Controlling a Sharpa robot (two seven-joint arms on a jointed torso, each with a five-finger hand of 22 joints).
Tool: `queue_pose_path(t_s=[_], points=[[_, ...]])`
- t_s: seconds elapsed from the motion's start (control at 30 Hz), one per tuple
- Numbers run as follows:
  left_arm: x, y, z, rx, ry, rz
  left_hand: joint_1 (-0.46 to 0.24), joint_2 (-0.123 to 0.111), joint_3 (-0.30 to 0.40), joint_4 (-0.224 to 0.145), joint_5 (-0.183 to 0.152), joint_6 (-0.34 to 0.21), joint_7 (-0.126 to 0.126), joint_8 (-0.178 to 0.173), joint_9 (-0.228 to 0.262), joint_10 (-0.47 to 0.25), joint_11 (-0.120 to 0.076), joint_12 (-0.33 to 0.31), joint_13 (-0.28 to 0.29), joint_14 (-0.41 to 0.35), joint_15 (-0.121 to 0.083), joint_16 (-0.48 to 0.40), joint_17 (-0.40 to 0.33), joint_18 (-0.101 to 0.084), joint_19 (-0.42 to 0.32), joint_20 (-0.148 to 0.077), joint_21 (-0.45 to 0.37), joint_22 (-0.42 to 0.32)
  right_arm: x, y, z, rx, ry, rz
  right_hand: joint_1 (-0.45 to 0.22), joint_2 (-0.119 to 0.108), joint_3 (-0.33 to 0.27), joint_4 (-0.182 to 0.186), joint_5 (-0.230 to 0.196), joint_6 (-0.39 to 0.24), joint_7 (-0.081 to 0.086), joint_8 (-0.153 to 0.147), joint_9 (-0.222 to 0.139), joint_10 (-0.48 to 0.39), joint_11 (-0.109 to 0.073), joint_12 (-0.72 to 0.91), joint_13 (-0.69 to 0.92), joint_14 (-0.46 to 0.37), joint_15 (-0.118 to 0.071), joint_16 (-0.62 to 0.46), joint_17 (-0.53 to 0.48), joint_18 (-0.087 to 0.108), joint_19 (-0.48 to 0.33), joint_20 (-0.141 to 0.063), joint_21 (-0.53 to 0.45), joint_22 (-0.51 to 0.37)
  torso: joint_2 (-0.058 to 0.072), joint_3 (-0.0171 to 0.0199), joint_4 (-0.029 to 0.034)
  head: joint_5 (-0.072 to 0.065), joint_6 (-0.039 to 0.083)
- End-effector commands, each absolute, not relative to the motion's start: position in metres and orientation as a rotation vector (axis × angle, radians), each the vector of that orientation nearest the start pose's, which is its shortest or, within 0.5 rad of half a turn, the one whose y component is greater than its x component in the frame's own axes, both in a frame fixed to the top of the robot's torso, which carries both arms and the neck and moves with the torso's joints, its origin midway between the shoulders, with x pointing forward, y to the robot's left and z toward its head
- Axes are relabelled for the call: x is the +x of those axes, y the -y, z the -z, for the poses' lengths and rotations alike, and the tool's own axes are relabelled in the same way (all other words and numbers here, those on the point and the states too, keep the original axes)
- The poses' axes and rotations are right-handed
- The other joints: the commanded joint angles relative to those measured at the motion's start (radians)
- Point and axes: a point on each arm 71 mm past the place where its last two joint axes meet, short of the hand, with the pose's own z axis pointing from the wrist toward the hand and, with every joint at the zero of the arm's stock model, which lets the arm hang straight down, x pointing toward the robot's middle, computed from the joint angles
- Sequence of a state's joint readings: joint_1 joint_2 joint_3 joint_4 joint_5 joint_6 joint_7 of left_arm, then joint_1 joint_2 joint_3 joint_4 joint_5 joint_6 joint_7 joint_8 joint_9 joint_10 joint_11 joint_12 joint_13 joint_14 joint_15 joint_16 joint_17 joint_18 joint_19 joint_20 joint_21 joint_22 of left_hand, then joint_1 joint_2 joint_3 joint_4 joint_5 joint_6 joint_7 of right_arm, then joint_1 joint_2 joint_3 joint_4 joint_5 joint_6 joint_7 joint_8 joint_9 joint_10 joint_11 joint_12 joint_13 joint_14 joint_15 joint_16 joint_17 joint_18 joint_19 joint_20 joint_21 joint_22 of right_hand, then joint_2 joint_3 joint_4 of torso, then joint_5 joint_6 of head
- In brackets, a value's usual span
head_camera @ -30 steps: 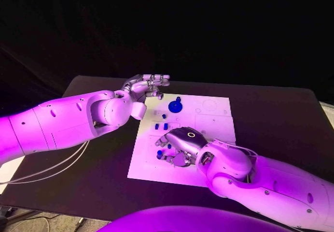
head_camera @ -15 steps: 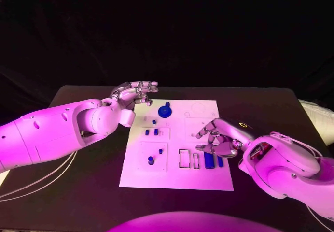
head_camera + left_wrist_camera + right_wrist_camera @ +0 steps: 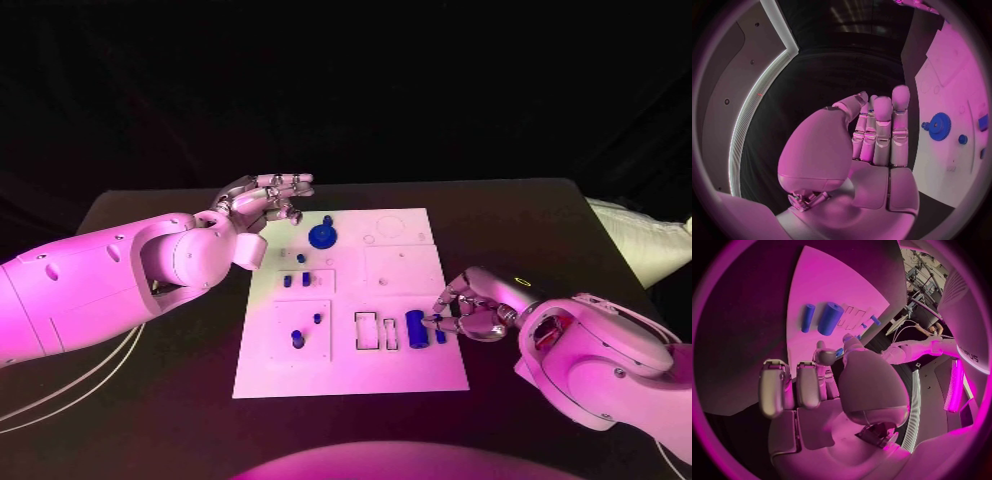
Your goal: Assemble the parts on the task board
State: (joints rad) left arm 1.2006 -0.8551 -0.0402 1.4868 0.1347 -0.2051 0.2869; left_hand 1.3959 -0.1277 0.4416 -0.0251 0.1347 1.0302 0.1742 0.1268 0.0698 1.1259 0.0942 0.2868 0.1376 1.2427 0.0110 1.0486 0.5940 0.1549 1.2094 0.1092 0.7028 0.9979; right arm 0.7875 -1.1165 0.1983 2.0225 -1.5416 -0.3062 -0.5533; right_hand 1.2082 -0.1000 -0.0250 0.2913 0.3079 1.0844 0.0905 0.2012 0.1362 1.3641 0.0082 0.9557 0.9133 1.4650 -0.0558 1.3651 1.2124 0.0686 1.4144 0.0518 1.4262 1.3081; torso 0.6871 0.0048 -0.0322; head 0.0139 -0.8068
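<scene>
Head camera looks down; wrist cameras sit behind hands; all share task board (image 3: 346, 300).

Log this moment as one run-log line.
left robot hand: open, beside task board | right robot hand: nearly closed, beside blue cylinders | blue gear: untouched
</scene>
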Motion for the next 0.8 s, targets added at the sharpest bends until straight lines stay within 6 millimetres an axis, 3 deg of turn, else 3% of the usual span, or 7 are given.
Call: queue_pose_path(t_s=[0.03, 0.3, 0.47, 0.8], points=[[0.494, -0.220, 0.189, -1.307, -1.501, 1.601, 0.007, 0.004, -0.005, 0.002, 0.000, -0.002, 0.000, 0.003, -0.001, -0.008, 0.000, 0.004, 0.001, -0.006, 0.000, -0.003, -0.001, 0.017, -0.008, 0.003, -0.006, -0.001, 0.352, 0.210, 0.226, 0.141, -1.939, -0.472, 0.002, 0.012, -0.010, -0.001, 0.004, -0.003, -0.003, 0.007, 0.005, -0.009, -0.002, 0.008, 0.013, 0.051, -0.006, 0.004, 0.004, -0.012, 0.005, -0.001, 0.006, 0.034, -0.001, -0.0009, 0.0008, -0.001, -0.003], [0.494, -0.221, 0.189, -1.308, -1.501, 1.600, 0.006, 0.004, -0.007, 0.002, 0.000, -0.003, 0.000, 0.004, -0.001, -0.010, 0.001, 0.005, 0.001, -0.007, 0.000, -0.004, -0.003, 0.017, -0.008, 0.003, -0.008, -0.002, 0.355, 0.199, 0.233, 0.120, -1.940, -0.480, 0.007, 0.022, -0.025, -0.001, 0.007, -0.007, -0.004, 0.015, 0.013, -0.010, -0.002, 0.020, 0.037, 0.053, -0.006, 0.012, 0.015, -0.013, 0.008, -0.001, 0.010, 0.040, 0.001, -0.0013, 0.0012, 0.007, -0.008], [0.494, -0.221, 0.189, -1.308, -1.502, 1.599, 0.006, 0.004, -0.007, 0.002, 0.000, -0.003, 0.000, 0.004, -0.002, -0.010, 0.001, 0.005, 0.001, -0.007, 0.000, -0.004, -0.003, 0.017, -0.008, 0.003, -0.008, -0.003, 0.357, 0.196, 0.238, 0.098, -1.949, -0.471, 0.011, 0.026, -0.031, -0.001, 0.011, -0.008, -0.004, 0.018, 0.016, -0.009, -0.002, 0.026, 0.048, 0.054, -0.006, 0.016, 0.021, -0.014, 0.010, -0.001, 0.012, 0.044, 0.000, -0.0030, 0.0020, 0.008, -0.011], [0.494, -0.221, 0.189, -1.310, -1.506, 1.598, 0.004, 0.004, -0.009, 0.003, 0.000, -0.004, 0.000, 0.004, -0.002, -0.011, 0.001, 0.006, 0.001, -0.007, 0.000, -0.004, -0.004, 0.017, -0.009, 0.003, -0.009, -0.003, 0.359, 0.193, 0.249, 0.022, -1.985, -0.427, 0.016, 0.032, -0.046, -0.001, 0.009, -0.005, -0.006, 0.030, 0.026, -0.006, -0.003, 0.041, 0.074, 0.056, -0.007, 0.025, 0.035, -0.016, 0.014, -0.001, 0.017, 0.052, 0.001, -0.0030, 0.0067, 0.009, -0.017]])
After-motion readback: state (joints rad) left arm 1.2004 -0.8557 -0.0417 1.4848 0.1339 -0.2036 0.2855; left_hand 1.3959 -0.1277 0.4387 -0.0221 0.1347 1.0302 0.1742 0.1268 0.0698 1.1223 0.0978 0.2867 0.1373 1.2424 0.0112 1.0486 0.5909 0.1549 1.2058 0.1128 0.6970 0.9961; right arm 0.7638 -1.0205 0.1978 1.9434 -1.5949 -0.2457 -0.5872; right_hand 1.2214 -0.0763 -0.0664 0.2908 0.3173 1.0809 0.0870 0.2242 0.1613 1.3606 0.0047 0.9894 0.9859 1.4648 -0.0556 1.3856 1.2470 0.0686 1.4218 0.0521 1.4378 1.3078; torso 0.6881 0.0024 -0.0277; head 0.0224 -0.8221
